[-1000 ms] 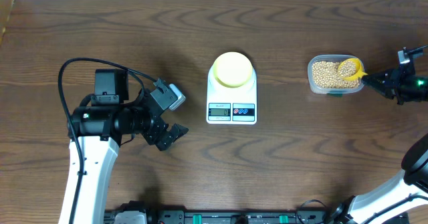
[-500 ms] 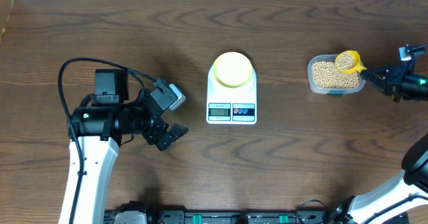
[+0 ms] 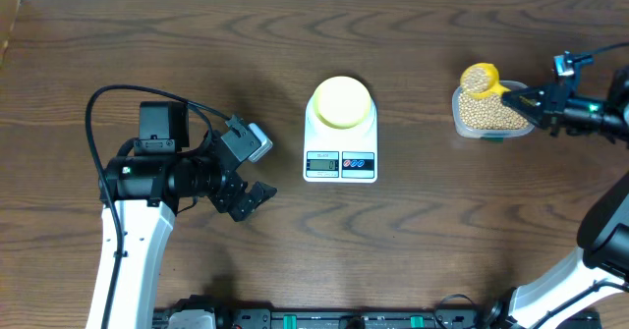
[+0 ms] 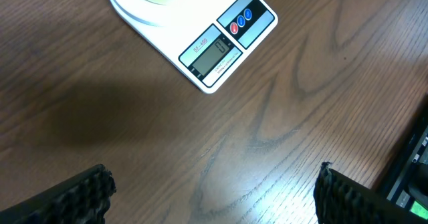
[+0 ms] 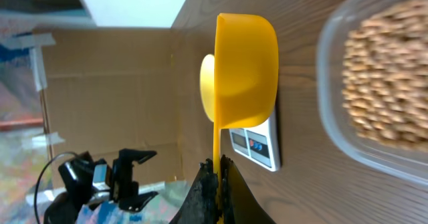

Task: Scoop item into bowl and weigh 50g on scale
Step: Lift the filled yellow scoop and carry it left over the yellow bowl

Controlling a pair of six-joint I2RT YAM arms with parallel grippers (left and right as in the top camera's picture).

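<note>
We held the yellow plastic scoop point(image 5: 244, 70) of small tan beans point(image 3: 479, 78) clamped in our right gripper point(image 5: 219, 178) above the clear rectangular plastic tub point(image 3: 491, 133), our left gripper's point(image 4: 214, 204) 2 fingers spread apart.

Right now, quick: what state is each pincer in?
Left pincer: open, holding nothing.
Right pincer: closed on the handle of the yellow scoop, which carries beans.

**Black joints, white limbs**

My left arm point(image 3: 128, 255) wears a white shell below black motor housings, with a black cable point(image 3: 91, 123) looping off it. My left claw point(image 3: 248, 201) is black, its pads point(image 4: 80, 196) ribbed and grainy. My right arm point(image 3: 590, 113) is black on top and white lower down.
</note>
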